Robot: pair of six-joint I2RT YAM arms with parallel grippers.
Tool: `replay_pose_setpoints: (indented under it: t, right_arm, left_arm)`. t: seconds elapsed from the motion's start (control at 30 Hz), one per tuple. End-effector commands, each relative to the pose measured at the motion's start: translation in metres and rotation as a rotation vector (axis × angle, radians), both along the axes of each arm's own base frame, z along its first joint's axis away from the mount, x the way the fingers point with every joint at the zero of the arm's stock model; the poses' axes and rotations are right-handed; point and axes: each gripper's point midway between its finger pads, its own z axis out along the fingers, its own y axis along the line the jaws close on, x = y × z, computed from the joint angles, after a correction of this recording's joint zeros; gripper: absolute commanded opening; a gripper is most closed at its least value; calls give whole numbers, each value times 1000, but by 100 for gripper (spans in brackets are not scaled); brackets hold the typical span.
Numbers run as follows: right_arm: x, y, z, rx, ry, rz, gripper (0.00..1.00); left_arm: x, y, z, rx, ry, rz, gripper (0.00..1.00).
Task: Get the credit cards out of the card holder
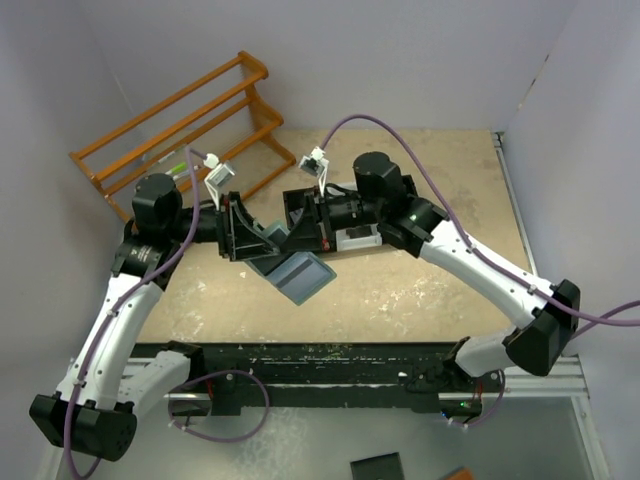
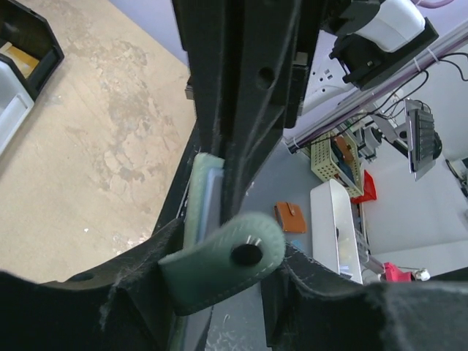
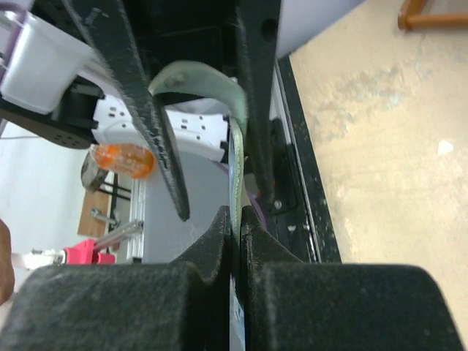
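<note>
The teal-green card holder hangs above the table between the two arms, its light blue inside turned up. My right gripper is shut on its thin green-and-blue edge. My left gripper stands open, and the holder's snap tab lies loosely across the gap between its fingers. From above, the left gripper and right gripper face each other closely. The credit cards are hidden inside the holder; I cannot pick out any of them.
A wooden rack stands at the back left. A black-and-white bin tray sits under the right wrist and also shows in the left wrist view. A black rail runs along the table's near edge.
</note>
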Motion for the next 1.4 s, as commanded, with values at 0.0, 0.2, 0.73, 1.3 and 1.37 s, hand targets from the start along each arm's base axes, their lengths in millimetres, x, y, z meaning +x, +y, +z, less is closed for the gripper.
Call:
replay_pose_setpoints:
  t: [0.0,0.2,0.73,1.3,1.37]
  right_arm:
    - [-12,-12,-7,-96,-24,82,0]
    - [-9,-11,2,-106,-35,115,0]
    - [-13,-11,5,-135,-59,198,0]
    - [26,-15,7,-174,-101,100,39]
    - [56,-33,21,-129,-81,-17,48]
  left_arm:
    - [-15,2,22,-18,-129,-43,46]
    - [-27,4,18,-18,-137,-106,38]
    - [-45,7,-2,-13,-93,-247,15]
    - [-40,5,-3,-16,-69,-244,0]
    - [-29,3,-4,-4,-48,-186,0]
